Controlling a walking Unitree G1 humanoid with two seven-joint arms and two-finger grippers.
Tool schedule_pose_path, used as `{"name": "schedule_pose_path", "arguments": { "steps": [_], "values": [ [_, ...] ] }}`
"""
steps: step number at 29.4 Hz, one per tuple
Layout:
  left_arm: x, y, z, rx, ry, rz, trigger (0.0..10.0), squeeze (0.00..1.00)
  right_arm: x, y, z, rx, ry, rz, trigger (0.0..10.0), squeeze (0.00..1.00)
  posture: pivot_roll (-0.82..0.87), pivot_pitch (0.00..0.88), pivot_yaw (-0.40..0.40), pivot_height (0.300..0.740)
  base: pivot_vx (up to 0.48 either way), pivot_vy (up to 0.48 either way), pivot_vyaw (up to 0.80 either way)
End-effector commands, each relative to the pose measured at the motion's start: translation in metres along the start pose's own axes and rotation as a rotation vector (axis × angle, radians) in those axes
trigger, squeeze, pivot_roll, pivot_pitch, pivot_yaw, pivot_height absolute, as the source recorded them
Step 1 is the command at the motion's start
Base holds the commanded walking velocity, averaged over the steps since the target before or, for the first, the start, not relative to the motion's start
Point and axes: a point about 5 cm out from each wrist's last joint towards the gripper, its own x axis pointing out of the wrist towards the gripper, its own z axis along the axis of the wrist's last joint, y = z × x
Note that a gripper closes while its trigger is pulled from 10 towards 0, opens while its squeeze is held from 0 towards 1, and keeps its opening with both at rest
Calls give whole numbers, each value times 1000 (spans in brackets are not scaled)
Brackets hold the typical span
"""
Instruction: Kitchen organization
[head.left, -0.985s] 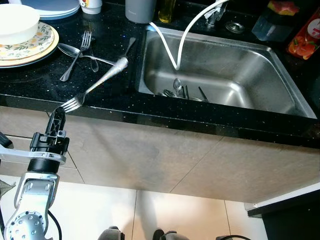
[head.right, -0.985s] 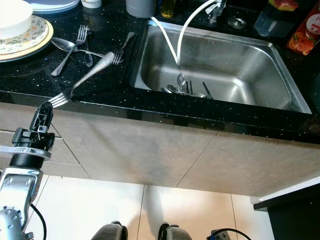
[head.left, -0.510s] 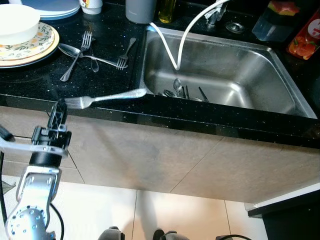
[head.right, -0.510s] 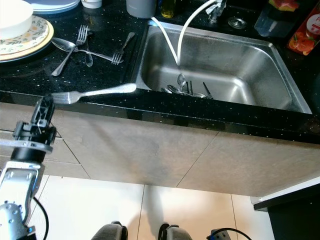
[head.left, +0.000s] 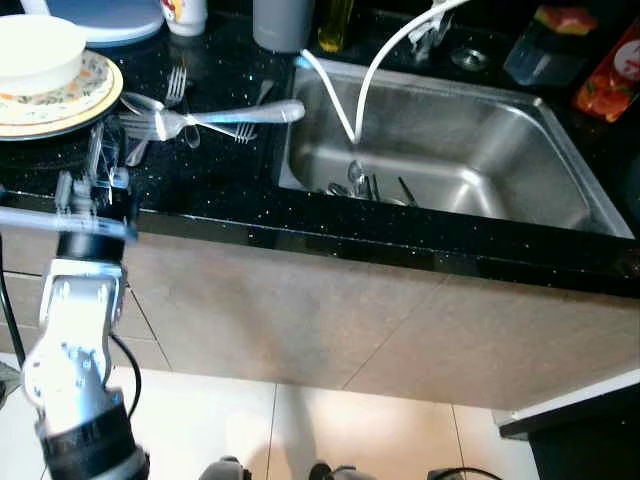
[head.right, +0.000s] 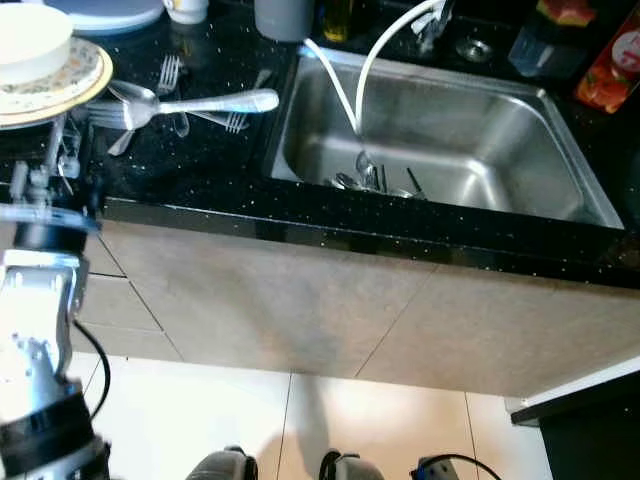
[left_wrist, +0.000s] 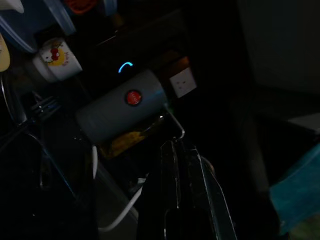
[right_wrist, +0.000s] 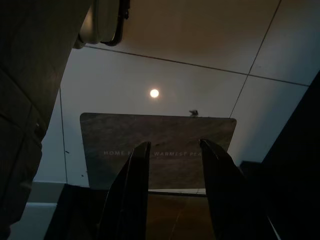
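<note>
Mat (right_wrist: 157, 150) — "HOME", "WARMEST" legible

Motion blurs the fork (head.left: 210, 117) in the left gripper; the plate (head.left: 70, 95) is cropped at the edge.

I see black speckled counter (head.left: 215, 190) w/ floral plate (head.left: 85, 92), loose forks & spoons (head.left: 165, 105), grey canister (head.left: 278, 20), mug (head.left: 185, 12), steel sink (head.left: 470, 170) inset.
</note>
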Motion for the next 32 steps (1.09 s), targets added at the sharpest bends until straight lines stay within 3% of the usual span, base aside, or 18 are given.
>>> {"name": "schedule_pose_path", "arguments": {
  "steps": [1,2,3,4,5,11,12,15,20,23,32],
  "values": [
    [3,5,0,37,6,37,0,0,-1,-1,-9,26,23,-8,10000,0,111,123,-76,740,0,0,0],
    [8,9,3,91,10,66,10000,0,0,-1,-9,32,19,-8,10000,0,109,119,-73,740,0,0,0],
    [14,11,5,144,14,78,10000,0,0,-1,-8,37,16,-8,10000,0,110,121,-74,740,0,0,0],
    [14,11,5,144,14,78,10000,0,0,-1,-8,37,16,-8,10000,0,110,121,-74,740,0,0,0],
    [22,15,8,209,28,102,10000,0,0,0,-8,42,11,-6,10000,0,108,118,-70,740,0,0,0],
    [29,21,3,329,103,123,10000,0,0,1,-6,59,1,-3,10000,0,108,119,-68,740,0,0,0],
    [30,16,-1,375,122,85,10000,0,0,2,-5,58,0,0,10000,0,115,115,-66,740,315,0,0],
    [30,9,-6,402,136,41,10000,0,1,4,-4,59,-3,3,10000,0,121,113,-67,740,359,0,0],
    [33,-4,-13,411,143,-29,10000,0,1,7,-2,59,-9,7,10000,0,128,112,-65,740,463,0,0],
    [36,-20,-14,379,134,-108,10000,0,1,8,1,59,-15,10,10000,0,130,113,-65,740,472,0,0],
    [40,-36,-14,352,107,-178,10000,0,1,8,1,59,-13,8,10000,0,129,112,-68,740,467,0,0]
  ]
}}
